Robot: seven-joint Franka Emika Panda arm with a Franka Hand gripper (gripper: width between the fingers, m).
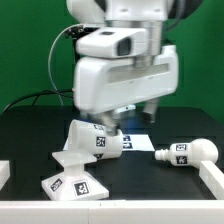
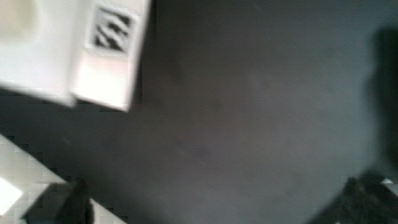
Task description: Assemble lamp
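Observation:
The tapered shade (image 1: 92, 140) lies on its side on the black table, left of centre. The flat square base (image 1: 75, 183) stands in front of it, upright, tags up. The round-headed bulb (image 1: 186, 152) lies on its side at the exterior view's right. My gripper (image 1: 130, 120) hangs low just behind and to the right of the shade, both fingers showing below the hand. In the wrist view my gripper (image 2: 217, 205) is open, its dark fingertips (image 2: 61, 202) wide apart over bare table. A white tagged part (image 2: 103, 55) lies ahead of them, apart; which part it is I cannot tell.
The marker board (image 1: 138, 141) lies flat behind the shade, partly hidden by it. White blocks sit at the table's left edge (image 1: 5, 172) and right edge (image 1: 212, 176). A green backdrop stands behind. A white patch (image 2: 15, 172) shows beside one fingertip.

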